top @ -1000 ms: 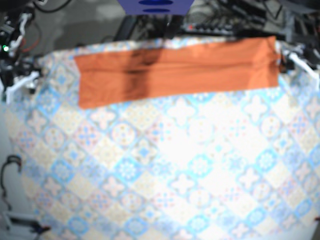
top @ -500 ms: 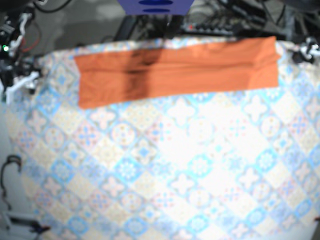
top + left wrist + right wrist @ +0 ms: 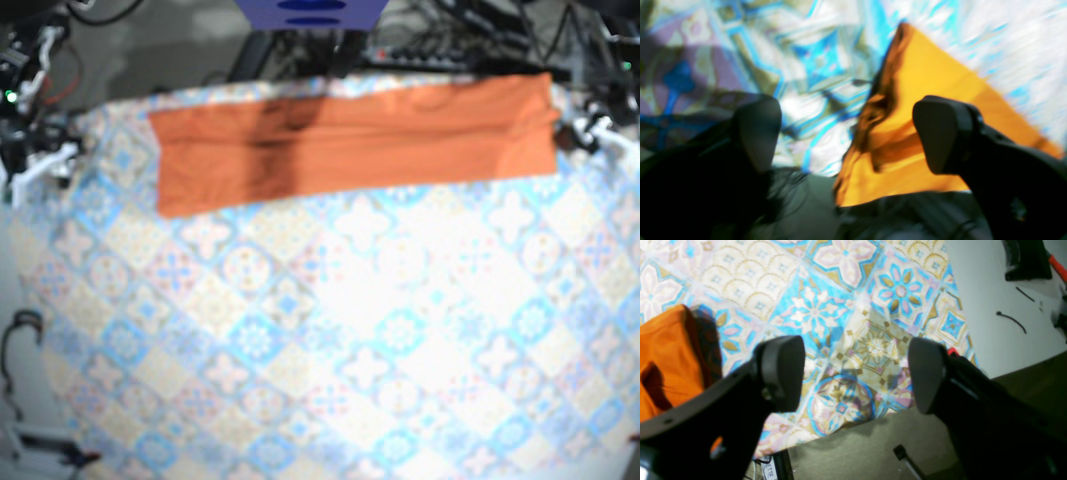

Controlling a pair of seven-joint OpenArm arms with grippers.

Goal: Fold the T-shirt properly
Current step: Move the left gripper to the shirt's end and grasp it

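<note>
Starting on the left of the base view: the right end effector (image 3: 855, 373) sits at the bench (image 3: 983, 306) edge, over the tiled-pattern tablecloth (image 3: 813, 313). Its fingers are spread wide apart with nothing between them but cloth. From its wrist camera, the end of the orange T-shirt (image 3: 350, 140) is just beside one finger, and part of it is hidden behind that finger.

The shirt itself is folded into one long strip lying flat across the far side of the bench. It runs nearly the full width of the cloth, with a dark shadow patch left of the middle. The whole near half of the cloth is bare.

Over on the right, the left end effector (image 3: 850, 133) is at the other end of the strip. Its wrist view is pretty blurry, but you can see the fingers are wide open and holding nothing. One finger sits in front of the shirt's corner and the other over plain cloth, with the shirt's edge running up between them. I can't tell from the blur whether either finger actually touches the fabric.
</note>
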